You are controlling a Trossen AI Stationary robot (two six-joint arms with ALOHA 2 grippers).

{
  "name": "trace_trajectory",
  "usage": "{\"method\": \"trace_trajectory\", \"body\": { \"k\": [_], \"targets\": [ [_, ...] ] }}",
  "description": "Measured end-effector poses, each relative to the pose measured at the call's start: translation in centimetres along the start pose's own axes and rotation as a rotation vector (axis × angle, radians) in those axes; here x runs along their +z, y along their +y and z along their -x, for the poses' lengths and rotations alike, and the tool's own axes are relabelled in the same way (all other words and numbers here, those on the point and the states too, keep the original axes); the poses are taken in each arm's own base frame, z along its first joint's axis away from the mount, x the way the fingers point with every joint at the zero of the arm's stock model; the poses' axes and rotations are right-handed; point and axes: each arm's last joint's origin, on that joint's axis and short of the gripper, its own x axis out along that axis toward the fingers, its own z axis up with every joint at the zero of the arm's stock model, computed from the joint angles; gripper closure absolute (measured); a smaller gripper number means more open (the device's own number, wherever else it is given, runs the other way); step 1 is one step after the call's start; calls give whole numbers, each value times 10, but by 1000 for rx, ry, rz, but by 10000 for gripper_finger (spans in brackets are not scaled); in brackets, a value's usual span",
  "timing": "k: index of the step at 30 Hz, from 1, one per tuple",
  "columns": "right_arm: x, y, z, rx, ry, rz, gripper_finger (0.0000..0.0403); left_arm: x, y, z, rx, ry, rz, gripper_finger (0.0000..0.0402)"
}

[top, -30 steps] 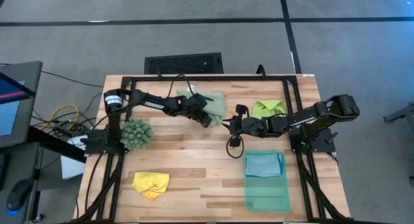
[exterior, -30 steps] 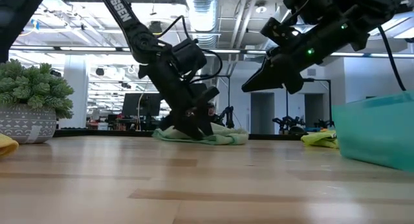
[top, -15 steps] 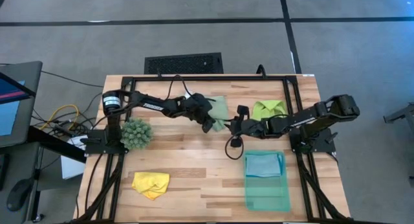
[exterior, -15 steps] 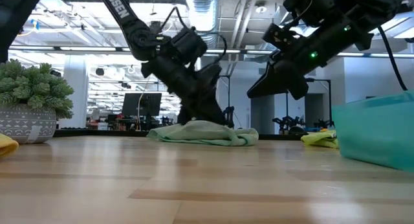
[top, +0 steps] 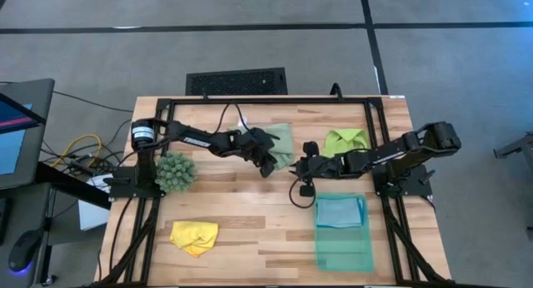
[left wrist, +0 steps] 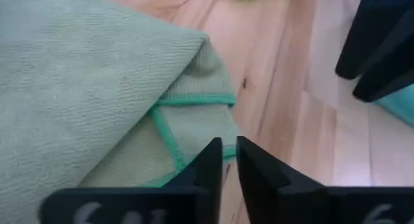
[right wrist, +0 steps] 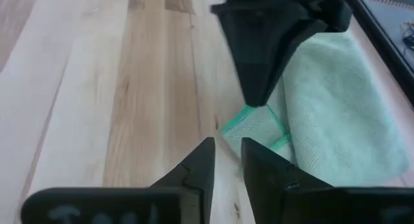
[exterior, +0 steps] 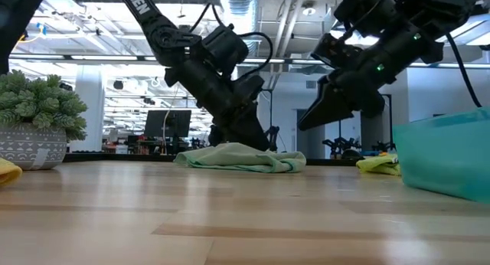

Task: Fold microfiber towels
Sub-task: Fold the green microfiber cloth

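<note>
- Sage-green towel (top: 281,140) lying rumpled on the wooden table (top: 250,213) toward 12 o'clock, one layer doubled over another, green-stitched hem showing at the corner nearest the grippers.
- Left gripper (top: 268,166) tipped down at that corner, fingers (left wrist: 210,160) nearly together with only a thin slit between them; nothing seen pinched there.
- Right gripper (top: 296,166) just beside it on the 3 o'clock side, raised off the wood, fingers (right wrist: 200,160) a narrow gap apart and empty, pointing at the same corner.
- Lime-green towel (top: 345,141) crumpled at about 2 o'clock, beside the right arm.
- Light-blue towel (top: 339,211) folded flat inside the teal tray (top: 343,253) at 4 to 5 o'clock.
- Yellow towel (top: 194,235) loosely bunched at about 7 o'clock.
- Dark-green spiky plant (top: 176,171) in a pot at 9 o'clock, well apart from both grippers.
</note>
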Motion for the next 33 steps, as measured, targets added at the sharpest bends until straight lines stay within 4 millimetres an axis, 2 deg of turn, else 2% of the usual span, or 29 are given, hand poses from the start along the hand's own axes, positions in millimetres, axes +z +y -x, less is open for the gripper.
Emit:
{"method": "trace_trajectory", "body": {
  "k": [7,13,16,21,24,28,33],
  "targets": [
    [-1,1,-2,2,9,3,288,-3,0,-3,121,-31,79,276],
    [-1,1,-2,1,7,8,290,-5,5,-12,104,-48,177,259],
    [-1,0,-2,-2,-2,7,290,-14,10,-23,99,-26,201,266],
    [0,0,-2,-2,-9,4,289,-12,15,-36,4,-43,194,287],
    [0,0,-2,-2,-6,6,290,-9,14,-36,-42,-31,142,319],
    [-4,1,-2,3,28,35,290,-1,8,-31,-76,-59,63,384],
    [-7,0,1,-34,77,98,290,8,-2,-19,-79,-101,12,398]
  ]
}}
